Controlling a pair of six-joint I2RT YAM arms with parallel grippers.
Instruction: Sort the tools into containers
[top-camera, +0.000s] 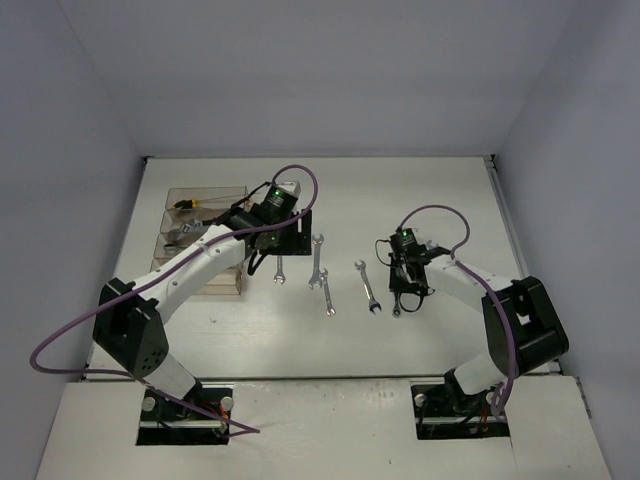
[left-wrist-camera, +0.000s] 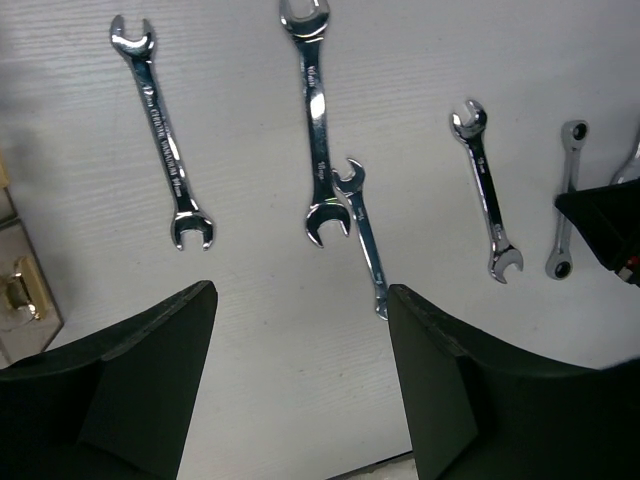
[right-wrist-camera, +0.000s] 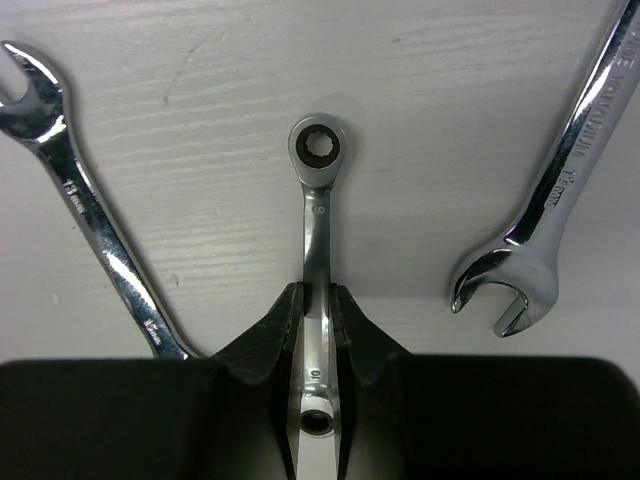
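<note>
Pinching a slim ratcheting ring wrench (right-wrist-camera: 316, 205) by its flat shank, the right gripper (right-wrist-camera: 318, 300) has both black fingers pressed tight against the polished steel. The wrench's toothed ring end points toward the top of the right wrist view, and its other small ring shows between the fingers at the bottom. It lies flat on the white table (top-camera: 440, 200), whose surface has a faint streaked grain.

At the left of that view is an open-end wrench (right-wrist-camera: 90, 230) with a mirror finish. A broader open-end wrench (right-wrist-camera: 560, 190) slants down from the upper right, its forked mouth near the fingers but apart from them.

In the left wrist view, the left gripper (left-wrist-camera: 300, 300) hangs spread wide over bare table, grasping nothing. Above it lies a double-ended wrench (left-wrist-camera: 165, 140) at upper left. A long wrench (left-wrist-camera: 315, 130) at top centre has its lower jaw overlapping the head of a thin wrench (left-wrist-camera: 365, 235).

The containers (top-camera: 205, 240), clear rectangular bins, sit in the upper left of the top view, partly behind the left arm. A yellow-handled rod (top-camera: 185, 203) rests in the farthest bin.
</note>
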